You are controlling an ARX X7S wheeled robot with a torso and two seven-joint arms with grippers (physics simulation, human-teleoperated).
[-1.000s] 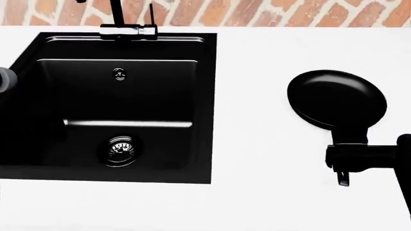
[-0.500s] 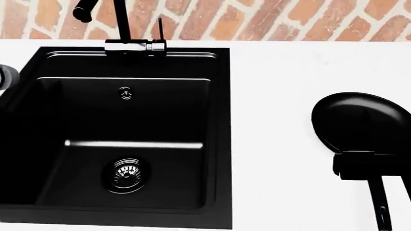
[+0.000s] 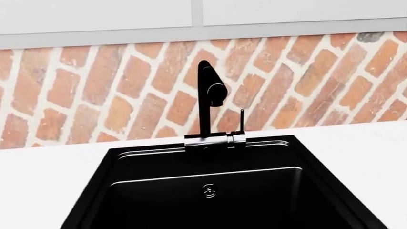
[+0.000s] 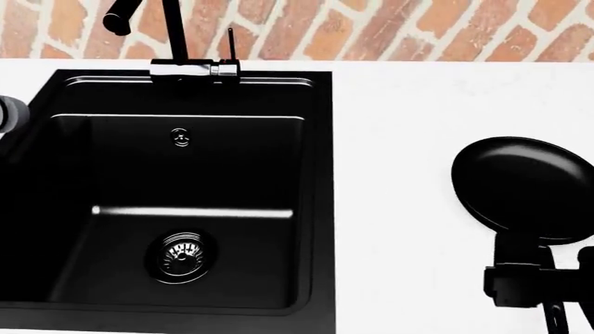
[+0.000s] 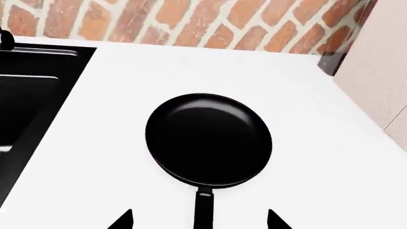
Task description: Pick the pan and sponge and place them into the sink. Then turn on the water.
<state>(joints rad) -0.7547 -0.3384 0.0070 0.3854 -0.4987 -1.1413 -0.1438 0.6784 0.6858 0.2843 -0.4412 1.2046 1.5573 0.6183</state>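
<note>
The black pan (image 4: 524, 188) lies on the white counter right of the sink (image 4: 320, 174), its handle pointing toward me. In the right wrist view the pan (image 5: 208, 138) is centred and its handle (image 5: 203, 210) runs between my two spread fingertips. My right gripper (image 4: 533, 285) is open over the handle, also seen in the right wrist view (image 5: 198, 222), and grips nothing. The sink holds only its drain strainer (image 4: 181, 254) and overflow fitting (image 4: 180, 137). The tap (image 4: 172, 28) and its upright lever (image 4: 230, 43) stand behind it. No water runs. The sponge is out of view. My left gripper's fingers do not show.
The left wrist view looks at the tap (image 3: 207, 95), lever (image 3: 241, 121) and sink rim (image 3: 311, 164) from the front. A brick wall (image 4: 418, 28) backs the counter (image 4: 390, 139). A beige side wall (image 5: 381, 71) bounds the counter right of the pan. A grey part of the left arm (image 4: 7, 115) shows at the sink's left edge.
The head view has shifted, so sink and pan now sit lower and further right. My right gripper has drawn back along the pan's handle toward me, still open.
</note>
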